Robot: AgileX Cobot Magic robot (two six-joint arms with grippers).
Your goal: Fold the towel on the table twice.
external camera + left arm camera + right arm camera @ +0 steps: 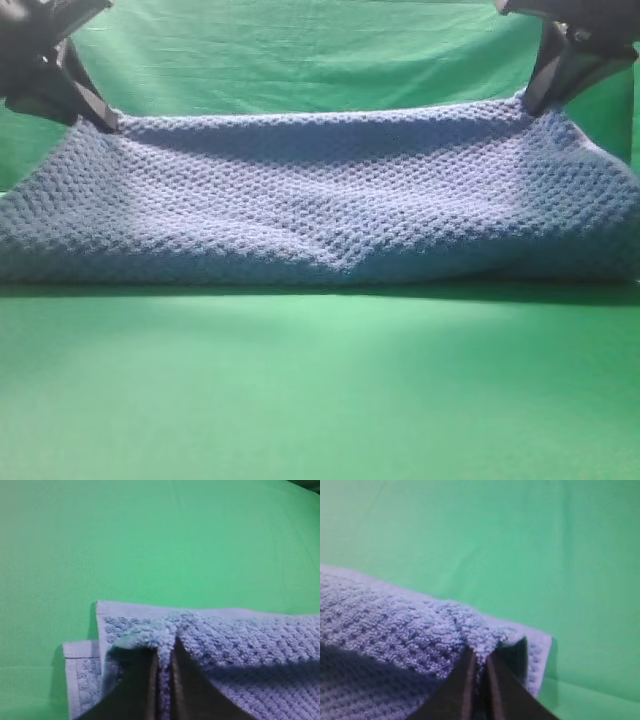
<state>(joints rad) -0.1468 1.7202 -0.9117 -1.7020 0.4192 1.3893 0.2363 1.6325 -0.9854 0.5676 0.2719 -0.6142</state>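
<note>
Green fabric backdrop behind the scene

A backdrop (300,55) of green cloth hangs across the far side, filling the top of the exterior high view from the left edge to the right edge. It is creased, with soft folds running slantwise through the middle and darker shaded patches toward both upper corners. Its lower part is hidden. Both grippers and the towel they hold can be made out in front of it.

Both end effectors were matte black. The left end effector (108,125) and the right end effector (530,105) each tapered from a broad, angular housing into two slim, flat-sided fingers (145,690).
</note>
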